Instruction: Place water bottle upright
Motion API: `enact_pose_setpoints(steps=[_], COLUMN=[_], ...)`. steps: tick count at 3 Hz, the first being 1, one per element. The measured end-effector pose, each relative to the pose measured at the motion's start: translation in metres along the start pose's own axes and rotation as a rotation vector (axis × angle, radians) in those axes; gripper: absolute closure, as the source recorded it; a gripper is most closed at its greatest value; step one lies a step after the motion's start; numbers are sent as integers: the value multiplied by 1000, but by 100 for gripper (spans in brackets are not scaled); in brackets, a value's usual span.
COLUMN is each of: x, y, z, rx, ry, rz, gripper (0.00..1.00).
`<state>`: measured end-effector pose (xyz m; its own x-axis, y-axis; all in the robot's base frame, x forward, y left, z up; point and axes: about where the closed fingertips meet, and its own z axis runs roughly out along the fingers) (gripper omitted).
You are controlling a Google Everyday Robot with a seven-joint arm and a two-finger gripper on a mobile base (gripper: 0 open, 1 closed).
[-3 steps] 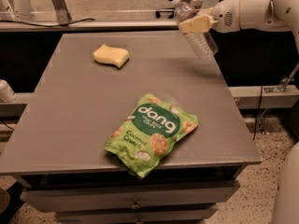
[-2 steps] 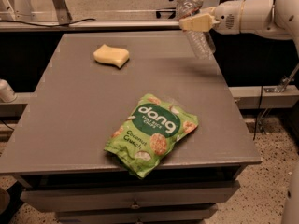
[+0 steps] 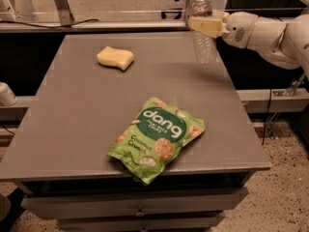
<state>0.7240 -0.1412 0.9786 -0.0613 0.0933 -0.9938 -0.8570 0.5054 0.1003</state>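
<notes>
The water bottle [image 3: 203,40] is a clear ribbed plastic bottle with a white cap. It stands nearly upright at the far right of the grey table [image 3: 87,124], cap up, its base at or just above the tabletop. My gripper [image 3: 205,24] comes in from the right on a white arm and is shut on the bottle's upper part, its cream fingers [image 3: 206,28] across the bottle below the neck.
A yellow sponge [image 3: 115,57] lies at the far left-centre of the table. A green Dang coconut chips bag [image 3: 158,138] lies near the front edge. The table's right edge runs just right of the bottle. A rail and floor lie behind the table.
The bottle has tilted closer to vertical in my gripper, and the gripper has shifted slightly. The sponge and chips bag have not moved.
</notes>
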Motion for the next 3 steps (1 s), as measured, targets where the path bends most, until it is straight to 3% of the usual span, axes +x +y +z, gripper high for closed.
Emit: enact_pose_setpoints(steps=[2,3], x=[23,22], y=[14,15], z=[-17,-16], rx=[-36,-39], ry=[-98,-102], rz=[-78,-101], gripper=[100,100])
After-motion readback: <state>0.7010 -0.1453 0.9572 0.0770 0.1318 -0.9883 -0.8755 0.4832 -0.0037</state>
